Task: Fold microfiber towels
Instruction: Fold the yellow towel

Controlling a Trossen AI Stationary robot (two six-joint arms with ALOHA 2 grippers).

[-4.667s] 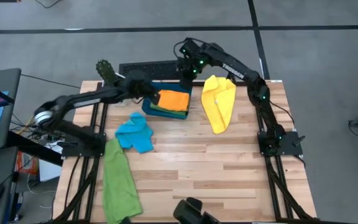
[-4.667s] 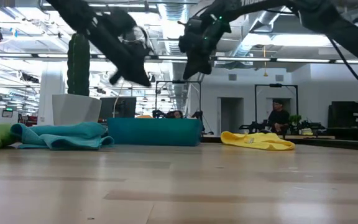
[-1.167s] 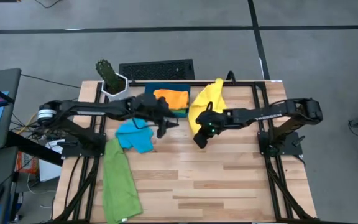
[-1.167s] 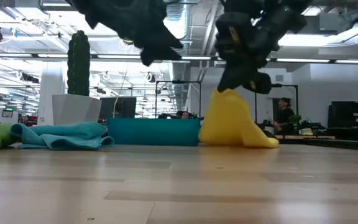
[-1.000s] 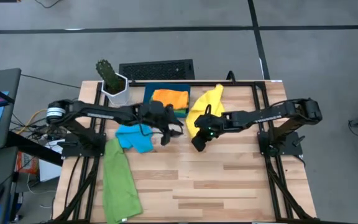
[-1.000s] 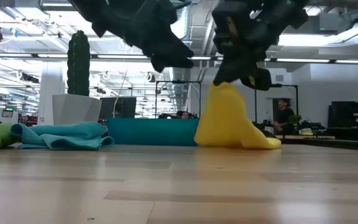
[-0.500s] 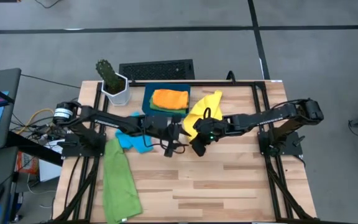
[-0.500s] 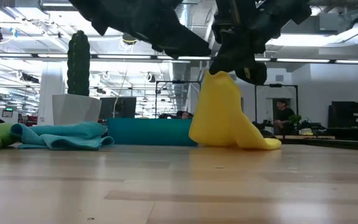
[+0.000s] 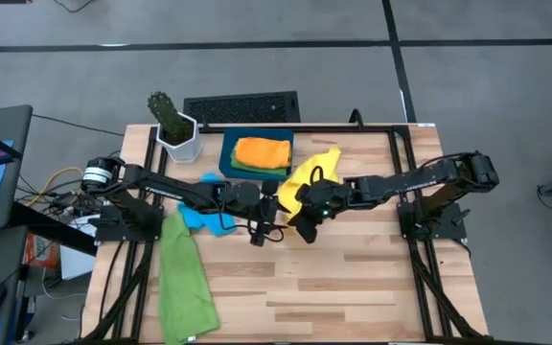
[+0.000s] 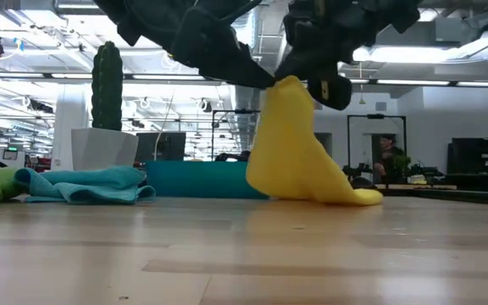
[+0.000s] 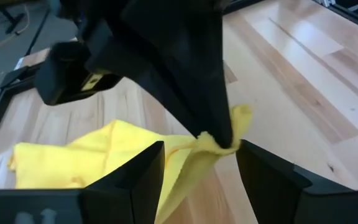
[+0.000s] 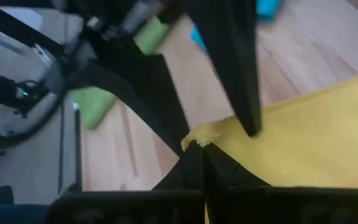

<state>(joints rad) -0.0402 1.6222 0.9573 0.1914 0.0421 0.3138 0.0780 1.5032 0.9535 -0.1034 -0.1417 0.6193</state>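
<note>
The soft yellow towel (image 10: 291, 157) is being held up in a limp peak beside the teal tray (image 9: 228, 153) — pinched by the right gripper (image 9: 298, 199), with the left gripper (image 9: 274, 204) spread open alongside.

Overhead, table-level, two close wrist views share yellow towel (image 9: 307, 175).

My right gripper (image 9: 298, 198), which hovered over the tray earlier, is now well above the middle of the table, pinching a corner of the yellow towel (image 9: 310, 176) it has dragged in from the right and lifted into a peak. My left gripper (image 9: 268, 213) has swung from the tray across the blue towel (image 9: 209, 213) and now meets that raised corner, fingers spread.
</note>
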